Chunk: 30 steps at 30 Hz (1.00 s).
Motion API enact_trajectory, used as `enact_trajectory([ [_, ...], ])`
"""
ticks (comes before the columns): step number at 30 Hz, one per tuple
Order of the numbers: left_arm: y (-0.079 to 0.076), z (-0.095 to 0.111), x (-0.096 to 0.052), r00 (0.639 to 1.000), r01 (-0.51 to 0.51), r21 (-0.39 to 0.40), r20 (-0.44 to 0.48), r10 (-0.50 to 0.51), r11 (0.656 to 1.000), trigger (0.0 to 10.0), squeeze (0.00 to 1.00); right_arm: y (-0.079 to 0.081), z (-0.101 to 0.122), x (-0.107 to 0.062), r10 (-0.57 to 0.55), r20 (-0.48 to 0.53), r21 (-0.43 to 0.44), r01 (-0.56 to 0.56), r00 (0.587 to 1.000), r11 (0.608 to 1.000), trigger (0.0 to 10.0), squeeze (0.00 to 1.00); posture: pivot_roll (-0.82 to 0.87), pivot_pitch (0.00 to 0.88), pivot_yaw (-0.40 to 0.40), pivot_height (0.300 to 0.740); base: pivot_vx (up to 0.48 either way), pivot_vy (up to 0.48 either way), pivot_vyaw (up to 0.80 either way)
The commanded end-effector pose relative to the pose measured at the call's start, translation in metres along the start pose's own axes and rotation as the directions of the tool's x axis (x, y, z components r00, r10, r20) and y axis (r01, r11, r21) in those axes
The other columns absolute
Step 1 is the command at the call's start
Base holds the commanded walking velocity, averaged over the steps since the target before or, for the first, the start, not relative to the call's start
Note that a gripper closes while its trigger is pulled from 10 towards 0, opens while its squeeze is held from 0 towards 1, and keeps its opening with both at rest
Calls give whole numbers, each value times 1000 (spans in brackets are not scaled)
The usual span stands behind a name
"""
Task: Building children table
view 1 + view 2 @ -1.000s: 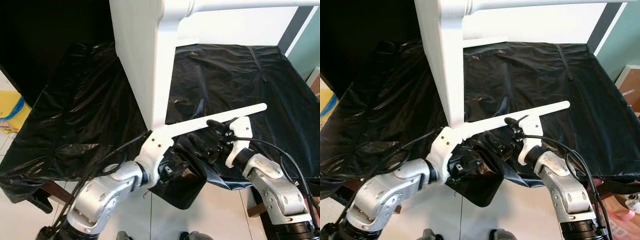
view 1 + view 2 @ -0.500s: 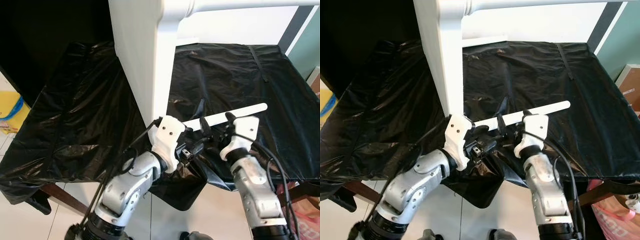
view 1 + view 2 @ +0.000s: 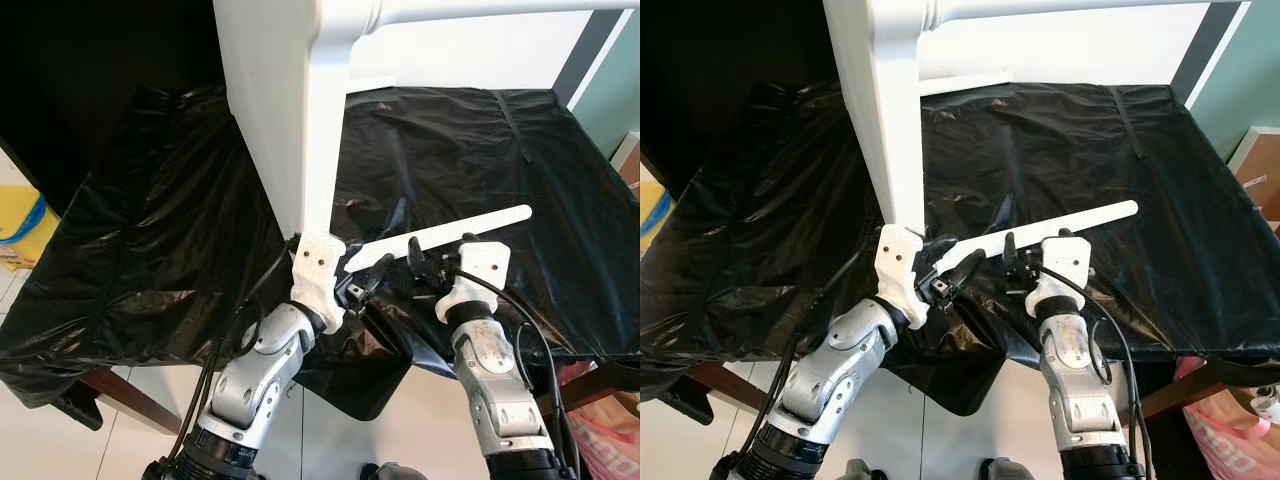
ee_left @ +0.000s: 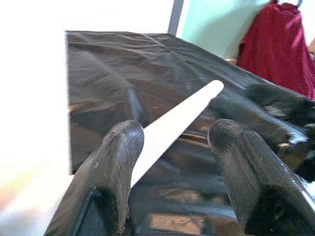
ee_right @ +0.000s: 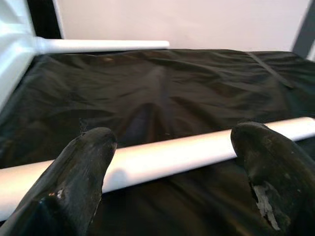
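A long white rod (image 3: 450,232), round and tapering, is lying slanted over the black sheet (image 3: 150,250) beside the white frame (image 3: 285,120). The left gripper (image 4: 172,147) and right gripper (image 5: 167,162) are standing open around it, not holding it.

A second ago my left arm lay low and stretched across, its wrist under the white rod (image 3: 440,237); now I have drawn it in and raised it, so my left tool (image 3: 372,282) sits at the rod's near end, beside the foot of the white table leg (image 3: 290,120). My right arm has swung in from the right and stands more upright, my right tool (image 3: 428,262) meeting the rod near its middle. The rod has stayed in place on the black sheet (image 3: 150,250).
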State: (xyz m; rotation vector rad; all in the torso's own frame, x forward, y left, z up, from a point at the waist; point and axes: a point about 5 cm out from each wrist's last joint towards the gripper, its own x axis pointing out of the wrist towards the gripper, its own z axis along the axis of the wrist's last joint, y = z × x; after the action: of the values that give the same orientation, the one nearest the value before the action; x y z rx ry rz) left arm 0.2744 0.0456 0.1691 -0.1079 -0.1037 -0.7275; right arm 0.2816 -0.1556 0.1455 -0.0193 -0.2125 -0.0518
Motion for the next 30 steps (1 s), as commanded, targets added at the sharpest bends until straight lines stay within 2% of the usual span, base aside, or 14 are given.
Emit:
enact_trajectory([
  [1,3,-2,1,1000,-15,2,14,15,1000,10000,0,0,-1,0,-15,11,-4,15,1000,1000,10000,0,-178,87,0,740,0,0,0],
  [3,4,-3,2,1000,-18,-19,21,18,1000,10000,0,1,-1,-1,-6,22,-32,7,1000,999,10000,0,-186,80,3,740,0,0,0],
  [7,5,-5,4,999,-16,-10,27,16,1000,10000,0,1,-1,-2,-10,24,-46,11,1000,999,10000,0,-189,77,7,740,0,0,0],
  [12,3,-10,5,1000,-1,10,20,0,1000,10000,0,-5,-4,-4,-50,12,35,49,999,998,10000,0,-196,69,11,740,0,0,0],
  [13,1,-10,6,1000,17,18,16,-17,1000,10000,0,-8,-6,-5,-74,-2,86,74,997,993,10000,0,-196,67,12,740,0,0,0],
  [15,-5,-11,7,998,68,49,6,-68,997,10000,0,-16,-10,-6,-134,-40,191,139,990,972,10000,0,-196,64,15,740,0,0,0],
  [16,-5,-11,7,998,68,49,6,-68,997,10000,0,-16,-10,-6,-134,-40,191,139,990,972,10000,0,-196,64,15,740,0,0,0],
  [17,-11,-14,9,993,120,88,-9,-120,989,10000,0,-20,-14,-7,-168,-70,263,181,983,948,10000,0,-193,64,16,740,0,0,0],
  [19,-11,-14,9,993,120,88,-9,-120,989,10000,0,-20,-14,-7,-168,-70,263,181,983,948,10000,0,-193,64,16,740,0,0,0],
  [21,-23,-19,13,975,223,156,-48,-218,962,10000,0,-21,-17,-8,-175,-96,335,197,980,921,10000,0,-193,66,17,740,0,0,0],
  [22,-23,-19,13,975,223,156,-48,-218,962,10000,0,-21,-17,-8,-175,-96,335,197,980,921,10000,0,-193,66,17,740,0,0,0],
  [28,-45,-23,23,933,359,168,-81,-351,918,10000,0,-14,-21,-12,-125,-110,342,156,986,927,10000,0,-194,81,21,740,0,0,0],
  [30,-46,-23,24,930,367,169,-79,-358,915,10000,0,-14,-21,-13,-122,-109,342,152,987,927,10000,0,-198,87,27,740,0,0,0],
])
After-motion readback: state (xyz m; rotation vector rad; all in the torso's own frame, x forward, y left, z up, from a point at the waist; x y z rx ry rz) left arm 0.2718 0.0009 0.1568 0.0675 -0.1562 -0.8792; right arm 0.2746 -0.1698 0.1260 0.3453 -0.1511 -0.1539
